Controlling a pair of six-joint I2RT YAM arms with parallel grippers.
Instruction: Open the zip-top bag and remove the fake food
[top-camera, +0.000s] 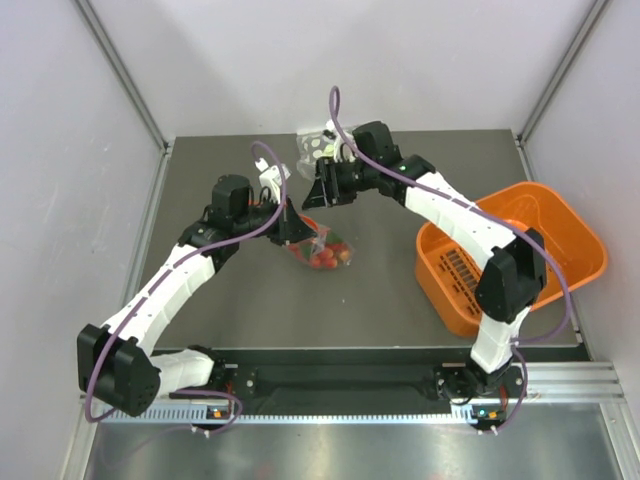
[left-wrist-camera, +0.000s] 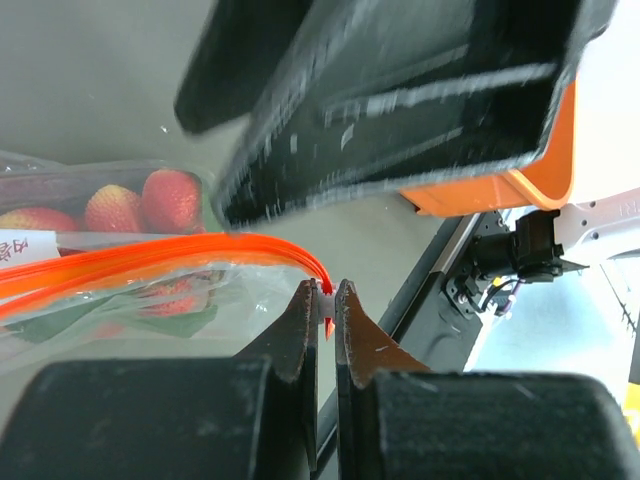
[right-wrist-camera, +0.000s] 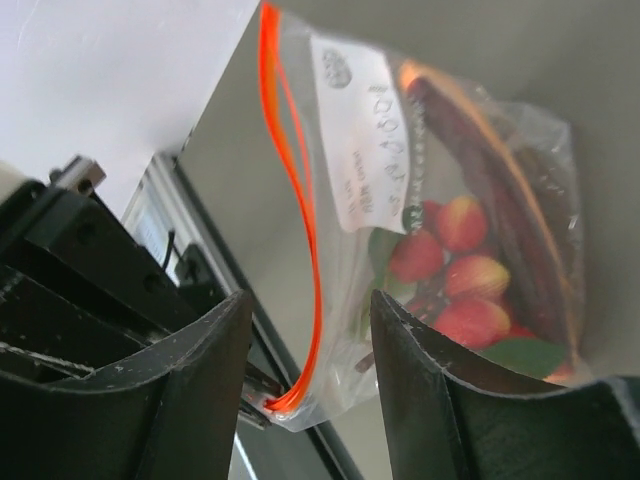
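Left claw (left-wrist-camera: 327, 293) tight on zip-top bag (left-wrist-camera: 140, 285) corner

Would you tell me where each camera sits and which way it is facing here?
Top external: above and behind, looking down on the table; left arm and right arm show whole.
Left wrist: on the left arm, looking along the left hand, shut on the zip-top bag.
Right wrist: behind the open right hand, facing the bag.
Both wrist views share the bag's orange zip strip.

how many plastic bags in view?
2. The zip-top bag is at centre, its zip corner pinched in the left gripper. A second bag with spotted contents lies farther back, partly behind the right arm. None else visible.
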